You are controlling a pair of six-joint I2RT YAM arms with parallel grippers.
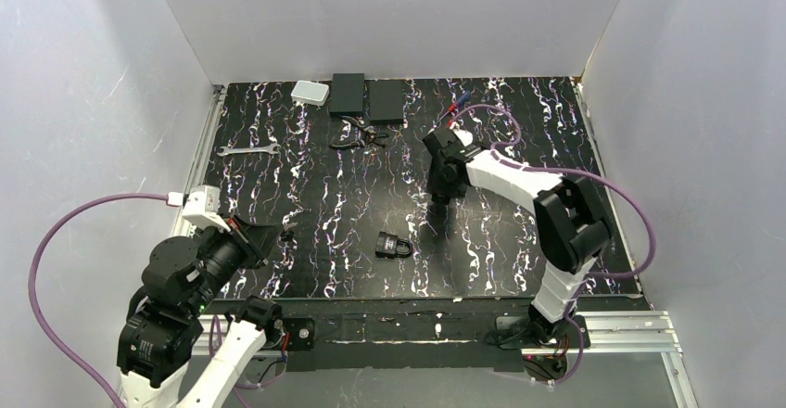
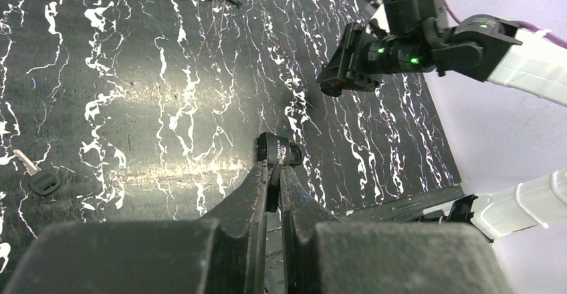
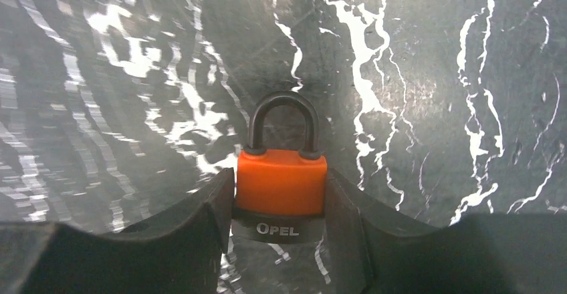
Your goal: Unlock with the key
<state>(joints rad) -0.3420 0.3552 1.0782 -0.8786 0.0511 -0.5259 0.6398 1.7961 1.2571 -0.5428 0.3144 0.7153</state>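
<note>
On the counter [image 2: 134,93], lower left of the left wrist view: a key [image 2: 38,176] lies flat, with a black head and a thin silvery blade, and nothing touches it.
Left gripper [image 2: 275,170]: jaws clenched on a second key. We see them pointing at the black padlock [image 1: 394,244], which lies just beyond the tips near the middle of that frame.
Right gripper [image 3: 281,177]: jaws grasping an orange padlock [image 3: 281,190] by its two sides, black shackle pointing up the frame. We cannot tell whether it rests on the counter or is lifted.
Done: by our judgement, one lock and a key are in hand and no more.
To do: the held key must be brought to a lock, put into a keyhole and turned. The orange lock's shackle sits closed.
Doubt: we cannot tell which padlock the key fits.
</note>
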